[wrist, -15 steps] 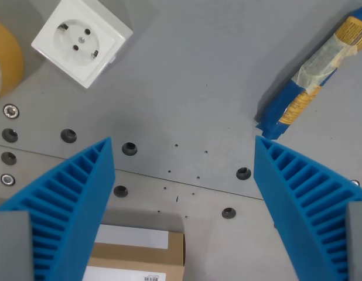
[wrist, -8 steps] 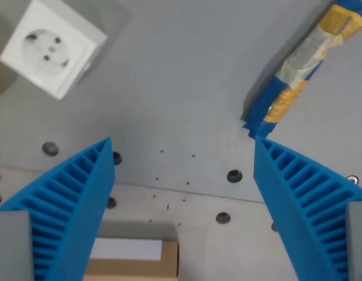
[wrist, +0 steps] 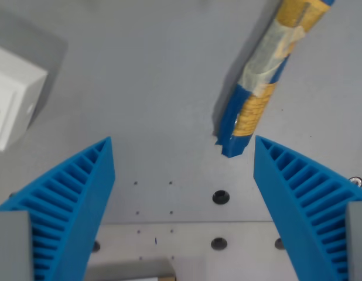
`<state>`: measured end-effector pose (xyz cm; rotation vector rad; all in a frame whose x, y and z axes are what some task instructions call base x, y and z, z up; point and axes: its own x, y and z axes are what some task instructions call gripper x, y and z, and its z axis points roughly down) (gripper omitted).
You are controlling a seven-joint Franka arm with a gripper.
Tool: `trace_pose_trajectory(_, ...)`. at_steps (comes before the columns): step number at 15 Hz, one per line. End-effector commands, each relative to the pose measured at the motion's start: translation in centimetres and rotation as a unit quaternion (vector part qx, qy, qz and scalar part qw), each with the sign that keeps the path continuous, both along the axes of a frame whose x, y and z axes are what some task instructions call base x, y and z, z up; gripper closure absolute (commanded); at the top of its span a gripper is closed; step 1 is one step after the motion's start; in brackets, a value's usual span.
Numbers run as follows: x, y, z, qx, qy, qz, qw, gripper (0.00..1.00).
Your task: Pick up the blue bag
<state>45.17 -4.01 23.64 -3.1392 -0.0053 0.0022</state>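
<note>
While the gripper (wrist: 184, 146) with its two ribbed blue fingers (wrist: 69, 205) hangs wide apart and holds nothing, the pick-up is only at the approach stage: no contact is made and the grasp and lift are yet to do. The long, narrow blue bag with yellow print and a clear crinkled wrap (wrist: 264, 70) lies on the grey metal table (wrist: 140, 88), slanting from the far right down toward the middle, and its near blue end sits just inside the right finger, far of the finger tips and not touching either one. I'd judge the arm needs to go a little further out and to the right so the bag's body lies between the fingers, then come down and close. There is open grey surface on the bag's left for the left finger to land in. The white square wall socket (wrist: 11, 102) sits at the far left edge, well apart from the bag. Small dark bolt holes (wrist: 219, 196) dot the table near the fingers, flush and no hindrance.
</note>
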Motion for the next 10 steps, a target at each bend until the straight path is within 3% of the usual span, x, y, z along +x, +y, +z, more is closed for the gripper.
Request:
trace_pose_trajectory(1, 0.1, -1.7, -1.7, 0.014, -0.073, -0.175, 0.9818, 0.00)
trace_pose_trajectory(5, 1.2, -4.2, -3.6, 0.018, -0.068, -0.201, 0.9770, 0.00)
trace_pose_trajectory(10, 2.1, -7.1, -6.0, 0.016, -0.049, -0.185, 0.9815, 0.00)
